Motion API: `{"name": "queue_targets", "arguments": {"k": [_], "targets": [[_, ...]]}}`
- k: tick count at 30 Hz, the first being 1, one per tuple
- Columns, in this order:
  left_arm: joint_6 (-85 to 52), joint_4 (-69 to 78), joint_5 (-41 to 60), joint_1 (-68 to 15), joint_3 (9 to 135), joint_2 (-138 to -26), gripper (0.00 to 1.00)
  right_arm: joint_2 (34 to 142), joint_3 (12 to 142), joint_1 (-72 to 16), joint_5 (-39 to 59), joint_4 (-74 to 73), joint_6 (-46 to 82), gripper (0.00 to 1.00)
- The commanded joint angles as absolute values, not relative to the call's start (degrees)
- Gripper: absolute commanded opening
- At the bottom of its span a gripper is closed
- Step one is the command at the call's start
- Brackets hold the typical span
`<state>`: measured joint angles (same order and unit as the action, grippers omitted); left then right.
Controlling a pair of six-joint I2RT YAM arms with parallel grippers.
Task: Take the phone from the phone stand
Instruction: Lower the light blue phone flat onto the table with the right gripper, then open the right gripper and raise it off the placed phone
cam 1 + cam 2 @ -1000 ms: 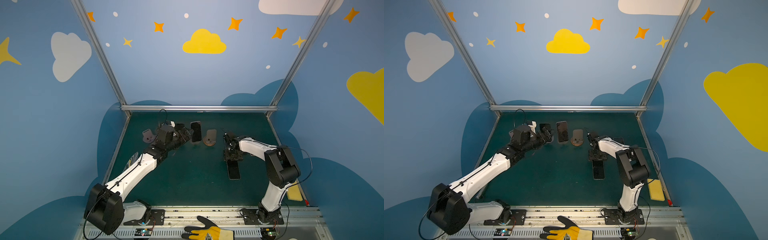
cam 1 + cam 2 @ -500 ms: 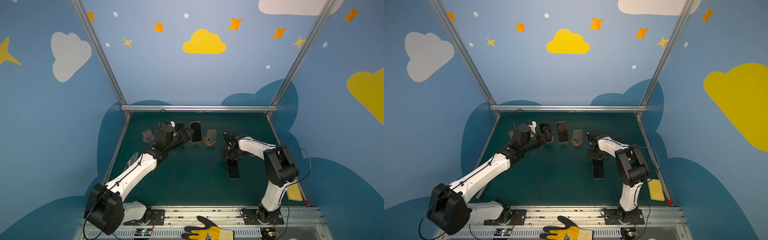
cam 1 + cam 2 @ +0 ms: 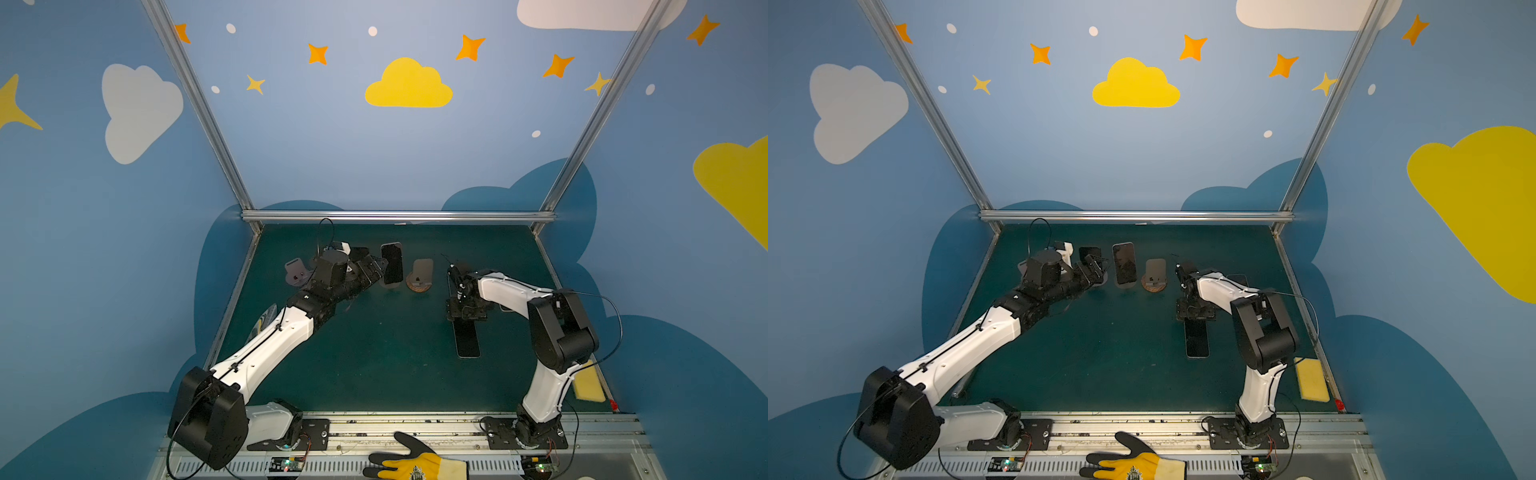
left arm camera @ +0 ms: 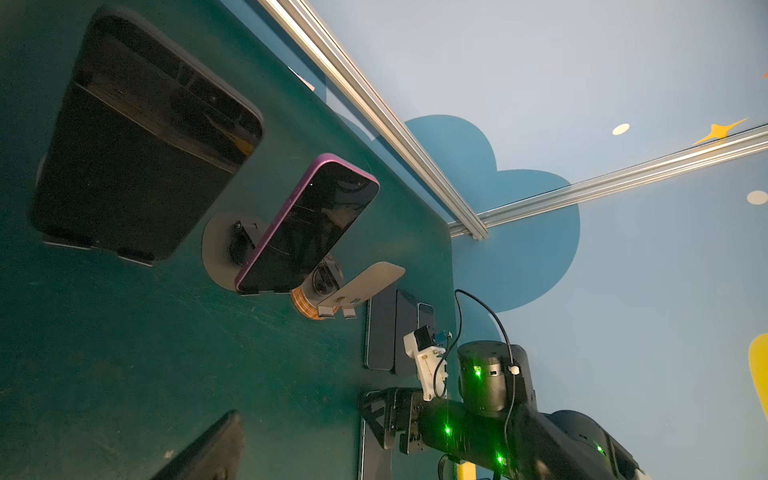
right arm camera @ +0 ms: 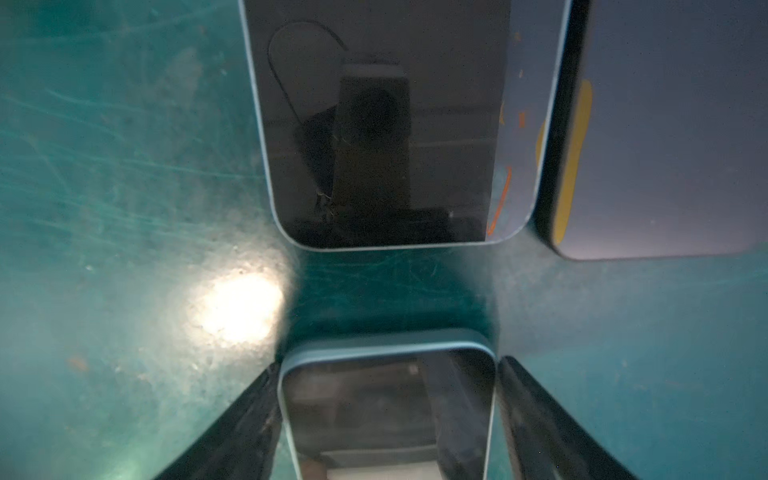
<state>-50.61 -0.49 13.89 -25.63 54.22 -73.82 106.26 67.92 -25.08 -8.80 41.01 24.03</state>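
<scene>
A scuffed dark green mat lies inside blue walls painted with clouds and stars, edged by aluminium rails. The purple phone leans upright on its round-based stand mid-mat. Far left of it sits an empty grey stand. Just left of it the left gripper hangs spread wide, holding nothing, beside a glossy black phone. Right of it stands an empty wood-based stand. Farther right the right gripper straddles a flat blue-rimmed phone; whether its fingers press it, I cannot tell. Both arms sit about where they were a second ago.
</scene>
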Motion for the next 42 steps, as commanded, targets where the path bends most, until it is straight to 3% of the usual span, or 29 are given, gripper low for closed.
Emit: {"name": "queue_targets", "arguments": {"k": [1, 25, 34, 42], "targets": [[-49.9, -0.5, 14.5, -25.8, 55.7, -73.7, 1.0, 107.1, 66.7, -24.3, -10.2, 42.5, 25.2, 0.8], [-50.0, -0.6, 14.6, -25.7, 55.8, -73.7, 1.0, 96.8, 77.4, -28.2, -8.6, 46.4, 24.1, 0.85], [-49.6, -2.9, 10.4, -24.7, 56.0, -72.5, 1.0, 94.3, 82.0, -35.1, -11.0, 43.4, 26.9, 0.85], [-51.4, -5.2, 7.5, -22.6, 56.1, -71.3, 1.0, 94.1, 80.7, -36.0, -11.1, 33.6, 27.7, 0.86]]}}
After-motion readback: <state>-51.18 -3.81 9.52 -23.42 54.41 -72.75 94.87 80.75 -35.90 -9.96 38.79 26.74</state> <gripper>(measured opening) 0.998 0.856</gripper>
